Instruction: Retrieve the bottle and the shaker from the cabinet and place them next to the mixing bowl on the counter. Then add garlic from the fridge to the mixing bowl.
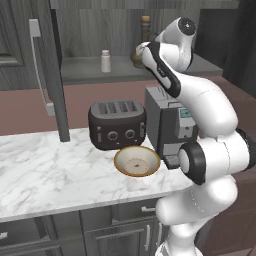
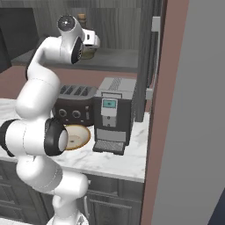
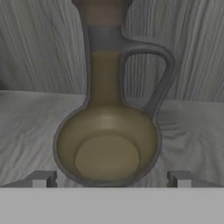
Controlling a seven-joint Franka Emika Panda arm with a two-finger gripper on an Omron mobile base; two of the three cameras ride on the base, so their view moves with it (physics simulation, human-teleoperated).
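On the kitchen wall: an open cabinet (image 1: 90, 70) of dark grey wood hung above the counter, its door (image 1: 47, 70) swung outward at the left.
Counter: a white marble counter (image 1: 45, 170) ran below the cabinet, with dark drawers under its front edge.
Arm: the white arm (image 1: 210, 130) rose from the floor at the counter's front edge and reached up into the cabinet.
Coffee machine: a grey coffee machine (image 2: 112, 114) stood near the counter's right end, against the back.
Toaster: a black four-slot toaster (image 1: 116, 124) sat just left of the coffee machine, toward the counter's back edge.
Mixing bowl: the mixing bowl (image 1: 137, 161), tan with a pale inside, rested in front of the toaster and touched nothing else that could be seen; it lay about midway between the counter's front and back edges.
Bottle: the bottle (image 3: 107, 131), a brown round-bellied jug with a thin neck and a curved handle, stood upright on the cabinet shelf near its middle, near the back wall.
Gripper: the gripper (image 3: 109, 179) faced the bottle's belly with its fingertips (image 3: 41, 178) spread wide, one on each side of the base; it had hold of nothing.
Shaker: the white shaker (image 1: 105, 61) stood upright on the same shelf, well left of the bottle.
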